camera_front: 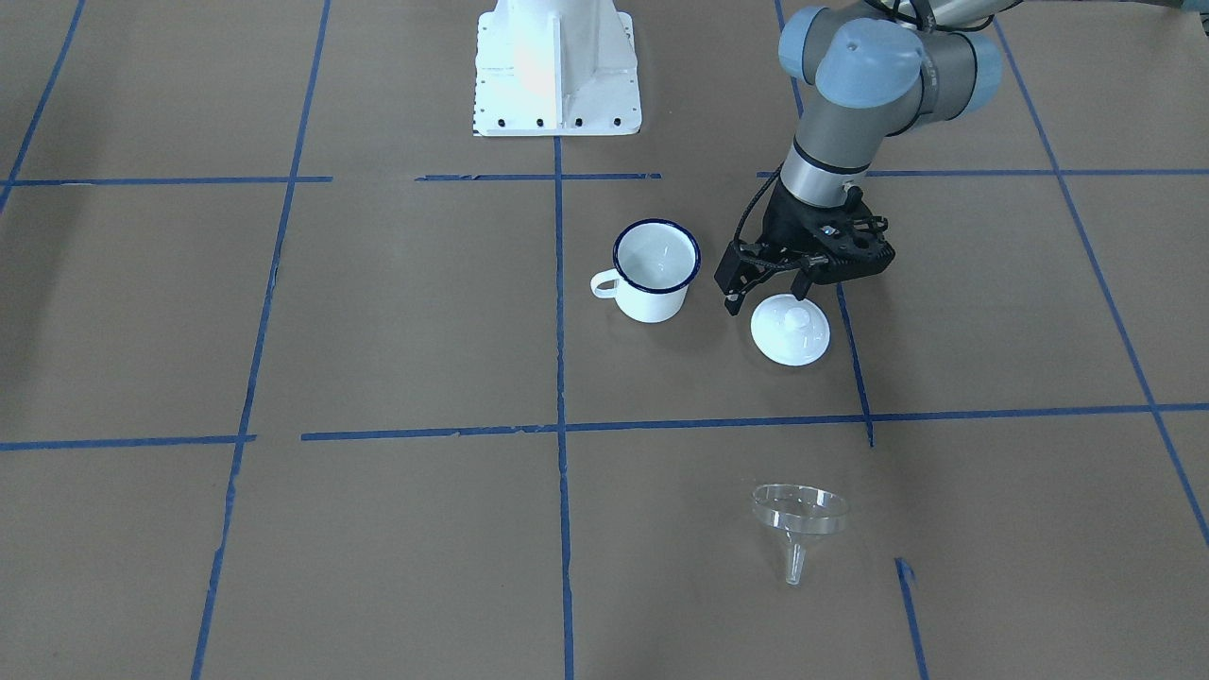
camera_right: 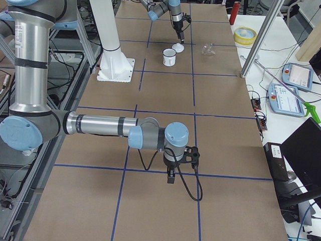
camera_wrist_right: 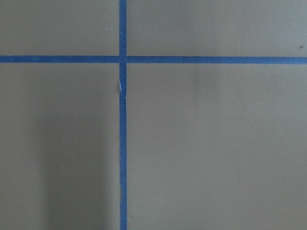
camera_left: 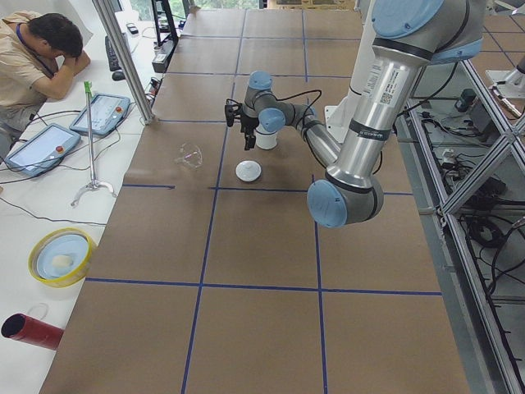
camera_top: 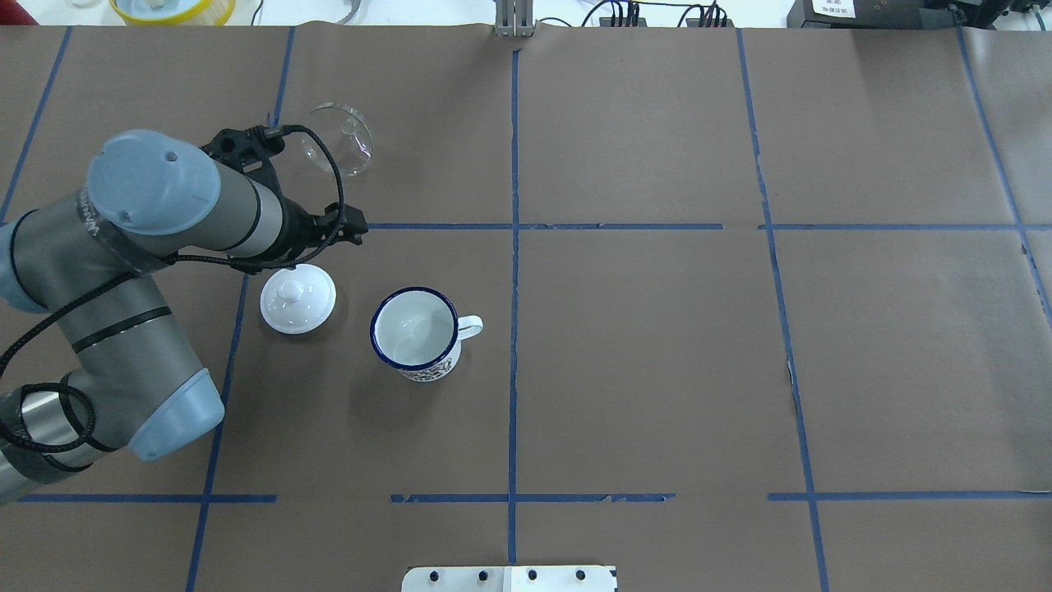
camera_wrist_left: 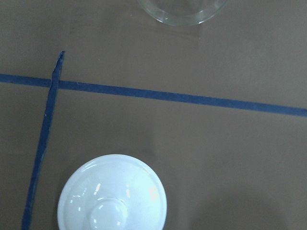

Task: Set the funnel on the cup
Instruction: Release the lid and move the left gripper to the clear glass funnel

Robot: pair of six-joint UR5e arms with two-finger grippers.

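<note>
The clear funnel [camera_front: 798, 515] lies tilted on the brown table, also at the top of the left wrist view [camera_wrist_left: 180, 9] and in the overhead view [camera_top: 339, 140]. The white cup [camera_front: 655, 269] with a dark blue rim stands upright and empty [camera_top: 415, 333]. My left gripper [camera_front: 767, 295] hangs well above the table between cup and funnel, at the lid's robot-side edge, jaws apart and empty. My right gripper [camera_right: 170, 176] shows only in the exterior right view, far from these things, well above the table; its jaws are open.
A flat white lid [camera_front: 791, 329] with a knob lies beside the cup, under the left gripper [camera_wrist_left: 112, 194]. The white robot base [camera_front: 557, 76] stands behind the cup. Blue tape lines grid the table. An operator [camera_left: 37, 57] sits at the side bench.
</note>
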